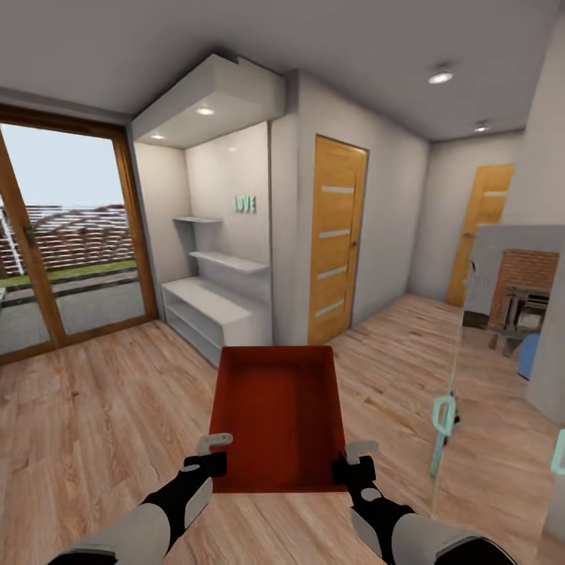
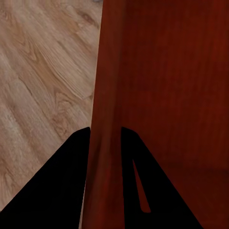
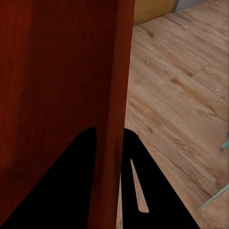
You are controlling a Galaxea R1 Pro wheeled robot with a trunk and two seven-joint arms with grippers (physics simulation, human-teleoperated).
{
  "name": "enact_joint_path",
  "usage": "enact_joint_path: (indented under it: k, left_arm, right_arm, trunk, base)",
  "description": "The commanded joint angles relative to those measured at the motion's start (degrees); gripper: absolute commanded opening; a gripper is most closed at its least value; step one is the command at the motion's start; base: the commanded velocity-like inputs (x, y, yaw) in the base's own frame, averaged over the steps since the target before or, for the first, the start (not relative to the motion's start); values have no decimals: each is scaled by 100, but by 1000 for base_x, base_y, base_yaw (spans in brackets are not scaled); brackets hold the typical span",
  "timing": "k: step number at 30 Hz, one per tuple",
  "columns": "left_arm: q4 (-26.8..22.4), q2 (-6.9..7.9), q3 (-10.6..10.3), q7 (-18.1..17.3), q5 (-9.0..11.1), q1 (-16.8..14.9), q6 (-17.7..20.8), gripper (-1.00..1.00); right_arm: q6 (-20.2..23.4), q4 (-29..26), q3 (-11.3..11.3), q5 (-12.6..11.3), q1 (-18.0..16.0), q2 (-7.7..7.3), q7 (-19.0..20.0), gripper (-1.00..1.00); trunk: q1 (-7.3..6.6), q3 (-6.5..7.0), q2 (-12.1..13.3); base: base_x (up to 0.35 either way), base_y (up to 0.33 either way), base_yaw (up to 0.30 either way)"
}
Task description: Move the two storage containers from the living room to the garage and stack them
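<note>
Both arms reach forward — left gripper and right gripper clamp the storage container (opposite walls).

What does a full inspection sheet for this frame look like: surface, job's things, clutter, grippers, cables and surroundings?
Surface: light wood-plank floor; no table in use.
Job's things: one orange-red storage container, open-topped and empty, carried in front of the robot.
Clutter: nothing seen on the floor.
Grippers: left gripper clamps the container's left wall near its near corner; right gripper clamps the right wall. Each wrist view shows a wall edge between dark fingers and.
Cables: nothing seen.
Surroundings: white shelf alcove, wooden door, second wooden door, glazed patio door, glass panel with teal handles.
</note>
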Motion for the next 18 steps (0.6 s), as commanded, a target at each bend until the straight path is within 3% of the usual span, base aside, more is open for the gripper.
enact_joint_path:
  k: [1,18]
  left_arm:
    - [10,195,67,148,48,-1,13,-100]
    - [19,194,75,152,48,-1,18,-100]
  right_arm:
    - [-114,-10,-83,-37,-8,2,-20,-100]
    - [-114,-10,-83,-37,-8,2,-20,-100]
  trunk:
    - [5,-9,-7]
    - [5,-9,-7]
  base:
    - [322,52,-35]
    - [318,151,-203]
